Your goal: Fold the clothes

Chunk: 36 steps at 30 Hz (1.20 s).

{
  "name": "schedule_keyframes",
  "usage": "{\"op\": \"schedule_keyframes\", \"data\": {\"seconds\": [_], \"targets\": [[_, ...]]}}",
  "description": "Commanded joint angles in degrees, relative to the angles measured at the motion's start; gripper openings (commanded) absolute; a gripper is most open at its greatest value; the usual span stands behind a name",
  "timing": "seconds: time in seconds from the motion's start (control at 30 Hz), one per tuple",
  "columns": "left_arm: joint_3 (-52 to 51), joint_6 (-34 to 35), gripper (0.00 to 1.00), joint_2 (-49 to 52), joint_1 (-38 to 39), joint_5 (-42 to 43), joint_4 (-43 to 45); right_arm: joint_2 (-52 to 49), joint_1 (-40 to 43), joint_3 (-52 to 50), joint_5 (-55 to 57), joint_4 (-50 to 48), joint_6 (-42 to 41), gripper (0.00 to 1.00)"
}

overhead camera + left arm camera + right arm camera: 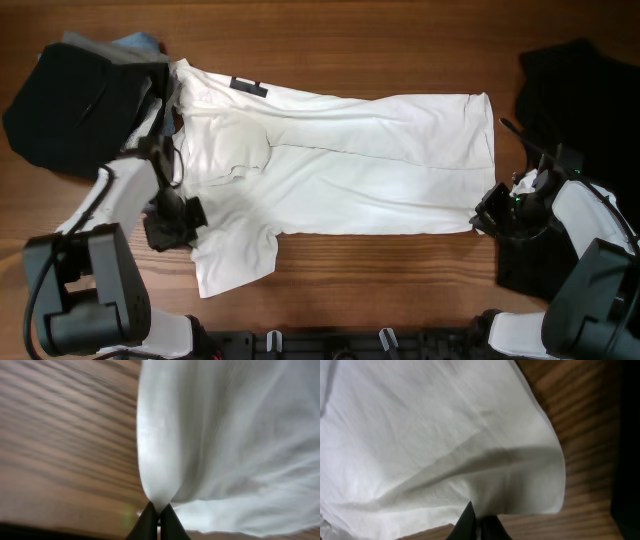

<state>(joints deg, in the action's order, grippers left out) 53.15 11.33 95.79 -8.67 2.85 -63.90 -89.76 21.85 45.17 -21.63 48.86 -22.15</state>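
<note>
White T-shirt (380, 150) spread wrinkled across wooden table (350, 40), sleeve edge pinched in closed left claw (159, 512), hem corner in closed right claw (479, 521).

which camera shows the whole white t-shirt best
Overhead: the white t-shirt lies spread out, sleeve to hem. The left wrist view shows only a blurred fold pinched by the left gripper; the right wrist view only a hem corner pinched by the right gripper.
</note>
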Motion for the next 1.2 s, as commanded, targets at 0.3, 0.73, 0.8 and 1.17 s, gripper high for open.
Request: {"op": "schedule_keyframes", "data": {"seconds": [0.3, 0.73, 0.8, 1.17], "targets": [[15.98, 2.6, 0.04, -8.48, -2.32, 1.27, -6.27, 10.16, -0.24, 8.52, -5.18, 11.43, 2.49, 0.05], [2.6, 2.4, 0.61, -7.85, -1.95, 6.73, 7.8, 10.05, -0.24, 8.5, -6.93, 6.62, -3.3, 0.04], [-1.68, 2.38, 0.61, -6.93, -1.55, 6.69, 14.21, 10.05, -0.24, 8.52, -6.93, 6.47, -3.23, 0.04], [-3.61, 2.38, 0.04, -4.39, -0.92, 6.73, 19.89, 10.05, -0.24, 8.5, -6.27, 6.21, -1.09, 0.04]]}}
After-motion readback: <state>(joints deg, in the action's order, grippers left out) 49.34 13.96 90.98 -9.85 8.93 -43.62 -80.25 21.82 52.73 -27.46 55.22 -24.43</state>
